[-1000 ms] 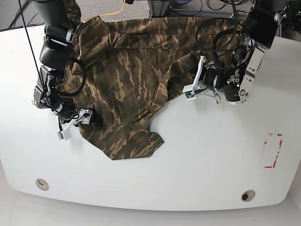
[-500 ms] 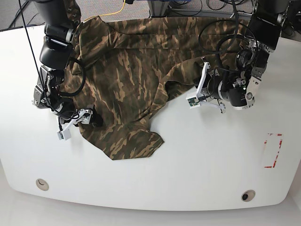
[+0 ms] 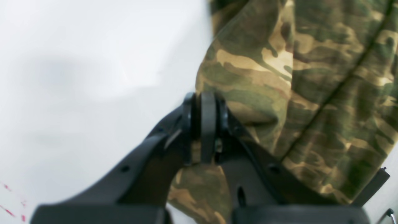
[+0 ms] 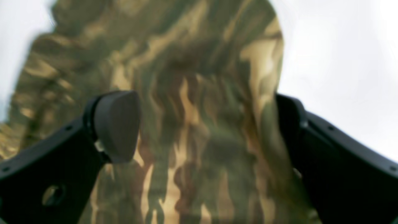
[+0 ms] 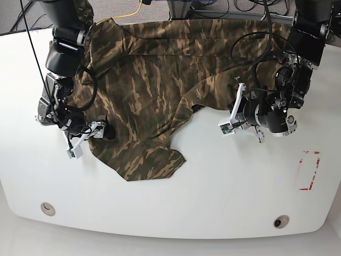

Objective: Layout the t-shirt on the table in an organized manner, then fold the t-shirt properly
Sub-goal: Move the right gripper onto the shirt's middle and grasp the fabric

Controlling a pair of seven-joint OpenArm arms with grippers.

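Right now the camouflage t-shirt (image 5: 144, 85) lies crumpled across the far half of the white table (image 5: 213, 181), its top edge running along the table's far rim and one lobe of cloth reaching toward the near side, ending well short of the two grommet holes (image 5: 47, 208).

On the side of the t-shirt nearest the red-marked rectangle (image 5: 309, 170), the left hand (image 5: 233, 114) sits at the cloth's edge. Its wrist view shows the two dark pads pressed together with a fold of the t-shirt (image 3: 279, 93) pinched between them, so the left hand (image 3: 203, 124) is clenched on the t-shirt. From that pinch a band of cloth runs back toward the main body of the t-shirt, with bare table showing beneath its near edge.

On the opposite side of the t-shirt, the right hand (image 5: 88, 133) rests at the cloth's lower border, low against the table. Its wrist view is blurred, yet the two fingers (image 4: 115, 124) stand wide apart with the t-shirt (image 4: 192, 118) spread in the gap between them; the right hand (image 4: 205, 130) is released, its pads not closed on the cloth.

Black cables (image 5: 88, 88) loop over the t-shirt beside the right arm.
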